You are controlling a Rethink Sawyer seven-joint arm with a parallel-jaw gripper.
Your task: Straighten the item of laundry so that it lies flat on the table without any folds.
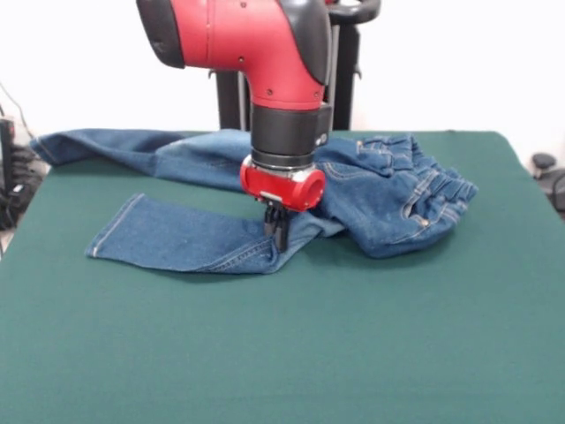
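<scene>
1. On my screen the green tabletop [282, 353] fills most of the picture, and its whole near half is bare felt.
2. At the far left, one leg of the jeans [380, 190] runs along the back edge, its cuff reaching the tabletop's left corner.
3. Nearer to me, the other leg lies flat and points left, its hemmed cuff ending left of the middle, well short of the left edge.
4. In the middle, the red and black arm [265, 62] comes straight down from above, with its red wrist ring just over the cloth.
5. Below the ring the hand [277, 231] stands upright on the near leg, close to where the two legs join. Its dark fingers look drawn close together with the tips at the denim, and a ridge of cloth rises there, but I cannot tell whether they have hold of it.
6. To the right, the waistband end sits bunched and folded, with orange stitching showing, short of the right edge.
</scene>
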